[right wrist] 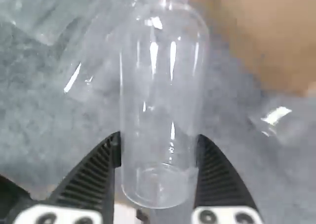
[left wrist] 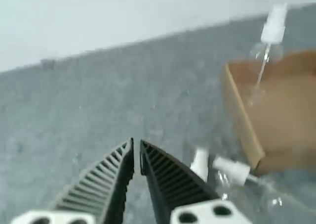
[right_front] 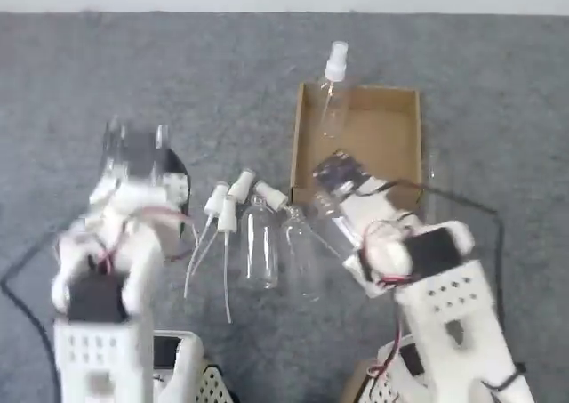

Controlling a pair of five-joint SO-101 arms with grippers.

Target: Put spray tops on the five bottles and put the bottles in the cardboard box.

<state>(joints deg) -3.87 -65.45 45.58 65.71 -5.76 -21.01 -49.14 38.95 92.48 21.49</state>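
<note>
A clear bottle [right wrist: 163,85] without a top lies between the fingers of my right gripper [right wrist: 158,141], which is shut on its lower body; both pads touch its sides. In the high view this right gripper [right_front: 331,194] is just in front of the cardboard box [right_front: 396,145]. One bottle with a white spray top [right_front: 333,87] leans in the box's far left corner, also seen as the capped bottle [left wrist: 266,41]. Two more bare bottles [right_front: 260,243] lie on the carpet beside several loose spray tops [right_front: 227,203]. My left gripper [right_front: 133,145] hovers shut and holds nothing, left of the spray tops.
Grey carpet covers the table. The box wall [left wrist: 242,120] stands right of the left gripper [left wrist: 137,152], with two spray tops [left wrist: 229,168] near its corner. Open carpet lies to the far left and behind the box.
</note>
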